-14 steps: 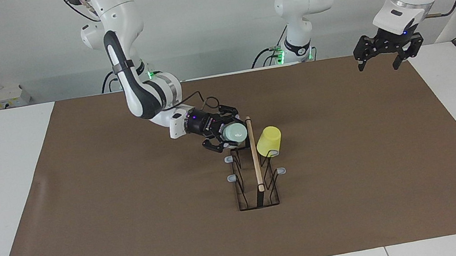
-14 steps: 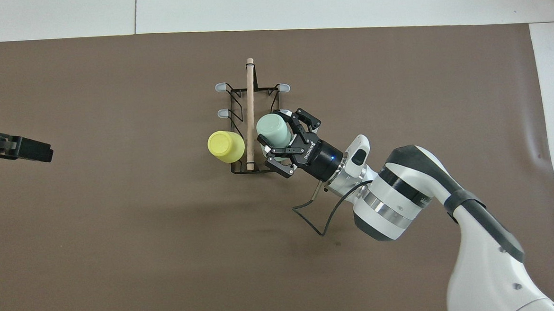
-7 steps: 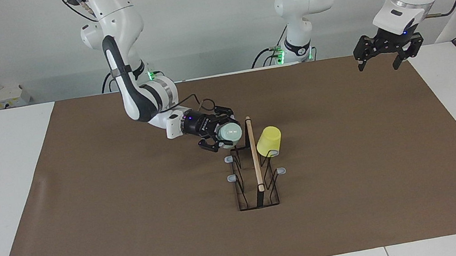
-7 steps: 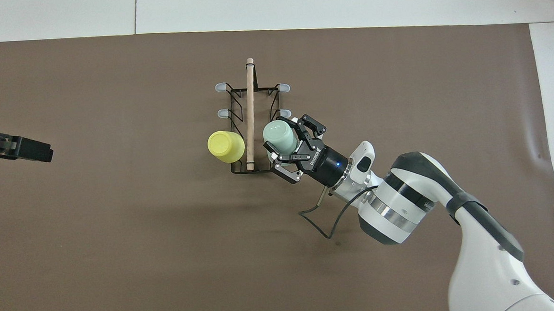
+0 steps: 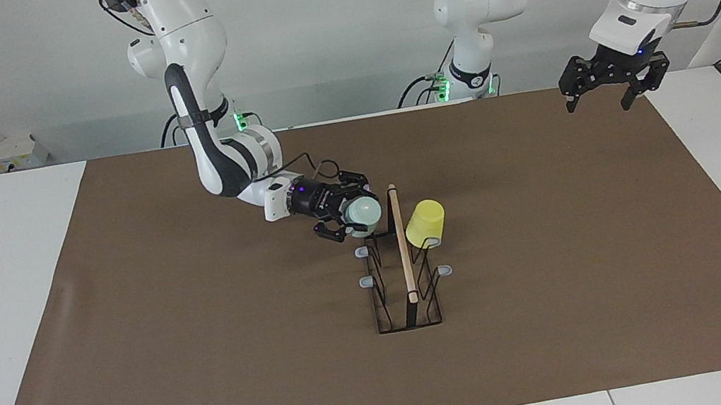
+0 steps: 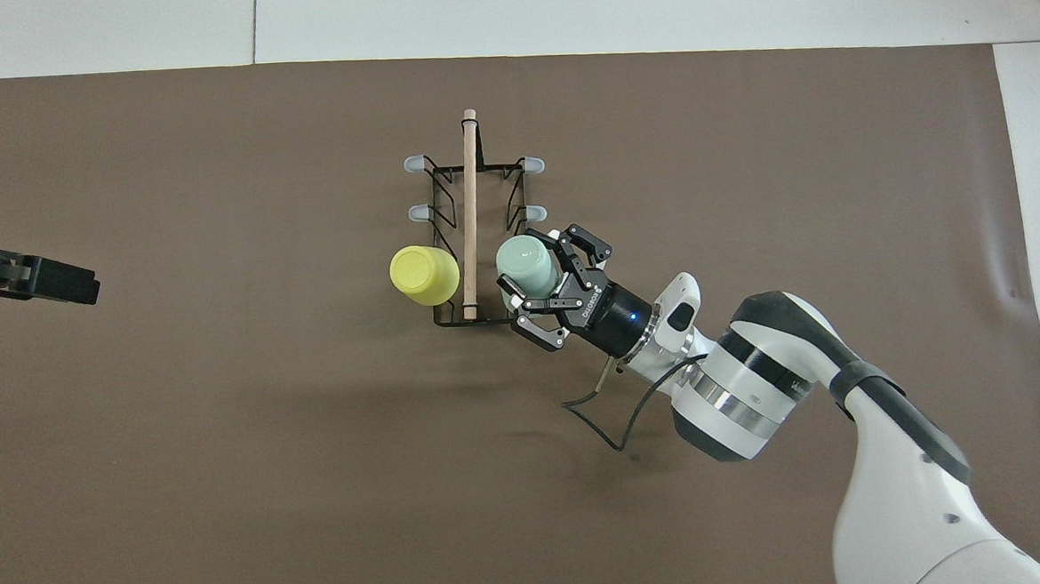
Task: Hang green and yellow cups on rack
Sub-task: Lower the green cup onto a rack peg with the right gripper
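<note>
**Overhead view: a green cup is held at the wire rack**

Overhead view shows the black wire rack with a light wooden top rod (image 6: 471,214) standing in the middle of the brown mat (image 6: 227,476). The right gripper (image 6: 533,278) is closed around the pale mint green plastic cup (image 6: 526,265). It holds the cup upside down over the rack's end nearest the robots, on the side toward the right arm's end of the table. I cannot tell if the cup touches a prong. The bright lemon yellow plastic cup (image 6: 424,274) hangs upside down on a prong just across the rod from the green one. The left gripper (image 5: 608,87) waits up in the air over the mat's corner, well apart from the rack, with its fingers spread wide and holding nothing.
</note>
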Available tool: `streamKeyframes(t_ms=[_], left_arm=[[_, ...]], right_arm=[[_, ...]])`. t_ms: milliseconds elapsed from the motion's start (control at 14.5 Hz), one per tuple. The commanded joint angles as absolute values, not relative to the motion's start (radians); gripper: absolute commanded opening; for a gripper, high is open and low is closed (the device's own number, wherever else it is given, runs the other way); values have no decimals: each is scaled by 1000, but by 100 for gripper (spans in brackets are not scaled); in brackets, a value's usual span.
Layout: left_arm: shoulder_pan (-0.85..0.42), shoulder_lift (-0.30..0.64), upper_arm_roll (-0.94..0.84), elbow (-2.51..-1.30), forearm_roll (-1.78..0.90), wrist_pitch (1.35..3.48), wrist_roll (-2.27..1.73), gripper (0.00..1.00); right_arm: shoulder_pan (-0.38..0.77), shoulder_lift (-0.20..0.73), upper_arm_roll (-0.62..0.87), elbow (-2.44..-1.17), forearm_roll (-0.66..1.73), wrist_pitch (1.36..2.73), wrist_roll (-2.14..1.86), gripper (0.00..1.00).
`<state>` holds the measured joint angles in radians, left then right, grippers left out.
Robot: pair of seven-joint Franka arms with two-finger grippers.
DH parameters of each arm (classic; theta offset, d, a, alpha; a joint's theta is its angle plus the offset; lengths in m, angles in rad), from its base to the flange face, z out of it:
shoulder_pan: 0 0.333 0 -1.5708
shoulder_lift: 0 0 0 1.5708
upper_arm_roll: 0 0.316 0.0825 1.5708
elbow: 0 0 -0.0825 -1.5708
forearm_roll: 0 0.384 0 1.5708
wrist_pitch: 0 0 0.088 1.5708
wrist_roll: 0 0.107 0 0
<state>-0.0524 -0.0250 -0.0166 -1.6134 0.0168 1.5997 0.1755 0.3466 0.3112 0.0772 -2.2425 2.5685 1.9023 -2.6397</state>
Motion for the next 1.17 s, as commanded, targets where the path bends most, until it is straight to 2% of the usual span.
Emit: streamKeyframes(t_ms=[0,690,759,828,897,1103], left_arm=[[-46,-57,-23,-1647,35,1603,164,100],[-46,-57,-23,-1647,35,1603,164,100],[-46,-57,-23,-1647,35,1603,164,100],[-46,-57,-23,-1647,35,1603,164,100],[-46,-57,-23,-1647,35,1605,164,100],[-46,-57,-23,-1647,35,1605,164,100]], right_arm=[[344,322,84,-2263,2668,1862,-2694,0],[325,334,84,-2272,2660,1853,-2718,0],[325,334,84,-2272,2660,1853,-2720,24],[325,334,84,-2272,2663,1853,-2718,71],[325,334,84,-2272,2663,1853,-2720,100],[325,334,84,-2270,2666,1853,-2720,100]])
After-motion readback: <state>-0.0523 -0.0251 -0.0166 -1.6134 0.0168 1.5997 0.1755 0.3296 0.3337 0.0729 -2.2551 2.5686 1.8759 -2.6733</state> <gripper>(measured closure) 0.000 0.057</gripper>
